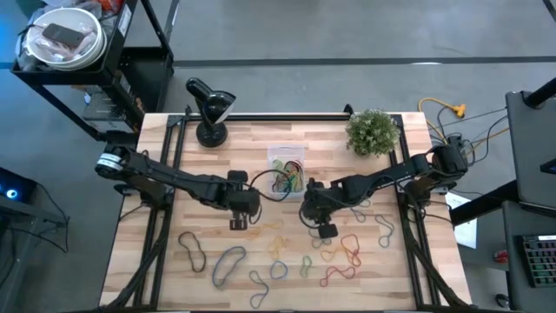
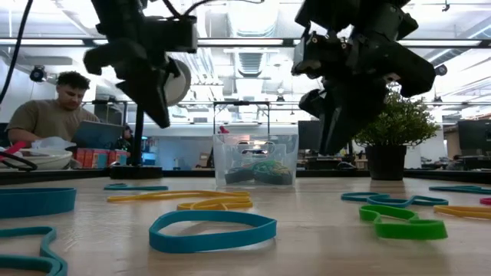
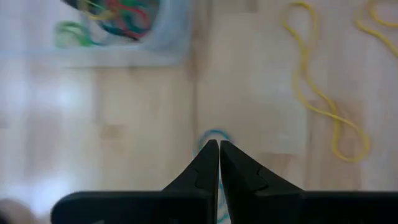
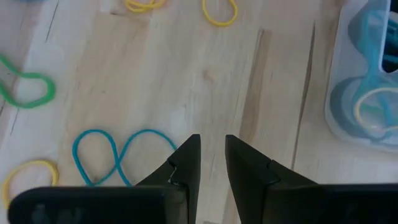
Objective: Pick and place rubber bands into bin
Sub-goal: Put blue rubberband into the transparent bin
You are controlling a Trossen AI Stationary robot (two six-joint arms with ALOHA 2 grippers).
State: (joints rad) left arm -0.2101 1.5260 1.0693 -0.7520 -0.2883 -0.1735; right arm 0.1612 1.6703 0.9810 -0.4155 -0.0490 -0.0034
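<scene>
Down at table height, a blue rubber band (image 2: 212, 230) lies flat at the lower centre of the low view, its long axis running left to right; a green one (image 2: 404, 221) sits at lower right, yellow ones (image 2: 184, 199) just behind. Further back, centre frame, stands the bin (image 2: 256, 159), clear-walled, with a tangle of green and dark bands in its bottom. Behind it, at far left, a person sits at a laptop.

From above, the bin (image 1: 287, 171) sits at table centre, and the loose rubber bands (image 1: 287, 256) spread across the lower half of the frame, something the low view only hints at. The left gripper (image 1: 238, 217) hangs just lower-left of the bin, the right gripper (image 1: 323, 223) just lower-right.

The left wrist view shows what the others cannot: the left gripper (image 3: 218, 149) with jaws pressed together above a thin blue band (image 3: 214, 134), bin corner at upper left. The right gripper (image 4: 211, 144) shows jaws slightly parted, holding nothing, a blue figure-eight band (image 4: 121, 155) beside it.
</scene>
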